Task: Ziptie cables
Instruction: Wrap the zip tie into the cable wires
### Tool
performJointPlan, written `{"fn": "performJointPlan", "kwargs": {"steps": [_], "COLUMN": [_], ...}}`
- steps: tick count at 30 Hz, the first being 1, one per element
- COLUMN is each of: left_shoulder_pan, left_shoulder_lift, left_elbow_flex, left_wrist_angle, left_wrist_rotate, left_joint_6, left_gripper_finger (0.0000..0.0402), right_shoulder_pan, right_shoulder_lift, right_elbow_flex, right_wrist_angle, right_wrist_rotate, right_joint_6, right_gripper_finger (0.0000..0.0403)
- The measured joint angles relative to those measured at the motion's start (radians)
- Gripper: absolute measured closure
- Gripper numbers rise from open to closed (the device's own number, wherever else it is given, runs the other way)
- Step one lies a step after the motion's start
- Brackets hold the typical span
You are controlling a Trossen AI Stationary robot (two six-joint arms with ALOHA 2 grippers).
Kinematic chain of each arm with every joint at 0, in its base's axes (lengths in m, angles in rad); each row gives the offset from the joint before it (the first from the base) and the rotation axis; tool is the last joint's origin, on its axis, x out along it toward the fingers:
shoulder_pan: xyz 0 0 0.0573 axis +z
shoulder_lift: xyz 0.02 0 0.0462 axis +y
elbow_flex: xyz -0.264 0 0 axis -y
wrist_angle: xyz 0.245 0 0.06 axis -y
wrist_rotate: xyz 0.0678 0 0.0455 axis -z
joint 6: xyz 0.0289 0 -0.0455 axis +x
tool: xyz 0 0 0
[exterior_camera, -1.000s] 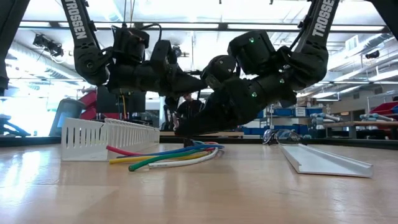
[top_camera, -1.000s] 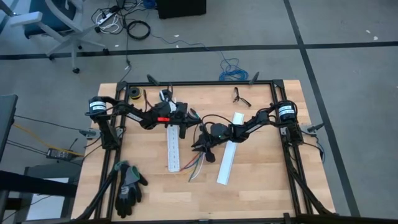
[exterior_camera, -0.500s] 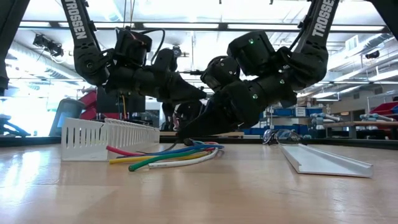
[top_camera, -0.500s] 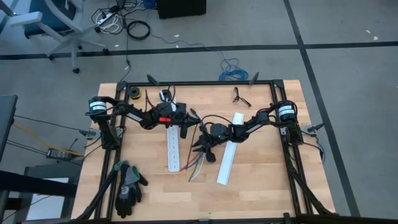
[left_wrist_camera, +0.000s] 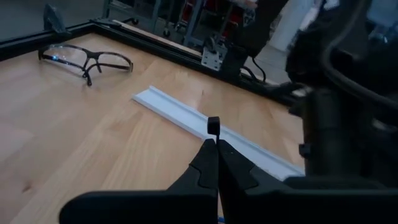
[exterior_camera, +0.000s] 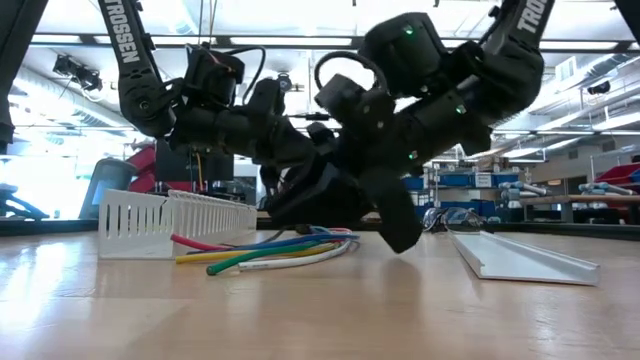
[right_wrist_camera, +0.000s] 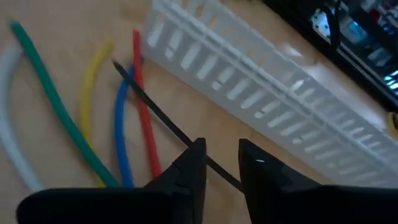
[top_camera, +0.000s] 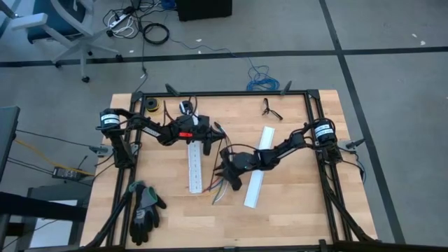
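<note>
The cables, loose coloured wires, lie on the wooden table near its middle; the low view shows the cables flat on the wood. A thin dark strip lies slanting over the cables and runs between the fingers of my right gripper, which stands open just above them, pointing down at a slant. My right gripper is at the bundle's far end. My left gripper hovers a little farther back, shut on a small dark piece. My left gripper pinches a small dark piece between its two fingertips, and the piece sticks out a little past them. The fingers lie nearly level, above the table. What the piece belongs to does not show. My right gripper: I cannot tell whether its fingers touch the dark strip.
A white slotted strip lies left of the cables and a flat white strip to their right. Glasses rest near the far edge and dark gloves at the near left. A black frame borders the table.
My right gripper has moved toward the table's near edge and slightly left, over the cables' far end, and has rolled about its own axis. The cables have stayed where they were.
</note>
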Motion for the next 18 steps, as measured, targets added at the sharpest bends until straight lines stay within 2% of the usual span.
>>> {"fn": "performJointPlan", "kwargs": {"steps": [3,9,12,18], "left_shoulder_pan": [0.000,0.008,0.011,0.012], "left_shoulder_lift": [0.000,0.000,0.000,0.000], "left_elbow_flex": [0.000,0.000,0.000,0.000], "left_wrist_angle": [0.010,0.010,0.008,0.005], "left_wrist_rotate": [-0.010,-0.010,-0.006,0.024], "left_joint_6": [-0.079,-0.235,-0.304,-0.470], "left_gripper_finger": [0.0400,0.0400,0.0400,0.0400], "right_shoulder_pan": [0.007,0.052,0.054,0.043], "right_shoulder_lift": [-0.010,-0.037,-0.037,-0.039], "right_elbow_flex": [0.032,0.040,0.040,0.039], "right_wrist_angle": [-0.081,-0.149,-0.167,-0.209], "right_wrist_rotate": [0.120,0.464,0.515,0.562], "right_joint_6": [-0.095,-0.375,-0.483,-0.564], "right_gripper_finger": [0.0327,0.0328,0.0328,0.0328]}}
